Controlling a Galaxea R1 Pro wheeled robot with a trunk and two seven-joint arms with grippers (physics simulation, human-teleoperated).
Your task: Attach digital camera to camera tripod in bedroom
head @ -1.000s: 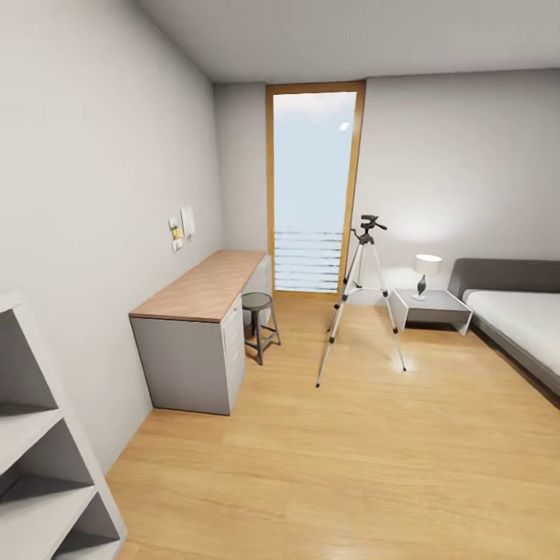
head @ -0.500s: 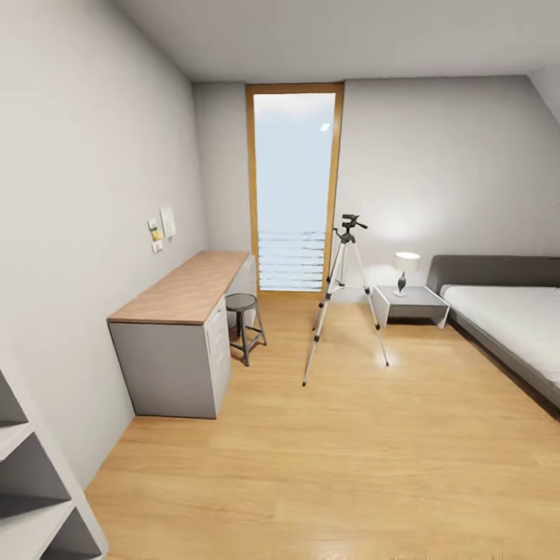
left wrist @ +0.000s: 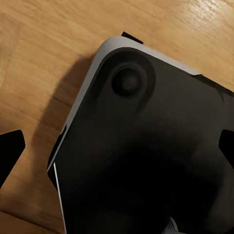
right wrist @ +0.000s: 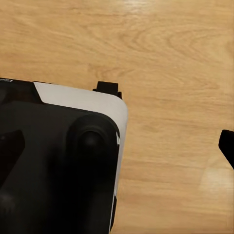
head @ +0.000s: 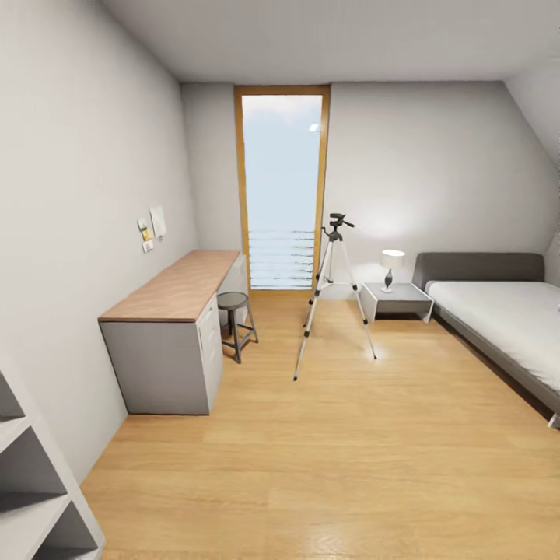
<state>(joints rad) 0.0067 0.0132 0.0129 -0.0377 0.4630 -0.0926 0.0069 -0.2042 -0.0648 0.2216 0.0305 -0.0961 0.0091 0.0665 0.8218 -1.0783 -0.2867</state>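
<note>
Camera tripod [head: 333, 299]: stands on the wood floor [head: 334, 451], between the desk [head: 173, 289] and the bed [head: 498, 311], near the window [head: 281, 187]
Digital camera: I cannot find it
How to do it well: roll slowly; stop near the tripod legs without bumping them
Left fingers [left wrist: 9, 153]: spread wide, holding nothing
Right fingers [right wrist: 227, 146]: spread wide, holding nothing

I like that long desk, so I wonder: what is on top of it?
The desk top looks bare wood, with nothing standing on it. A stool stands beside it; notes hang on the wall above. Its far end is too small to tell.
</note>
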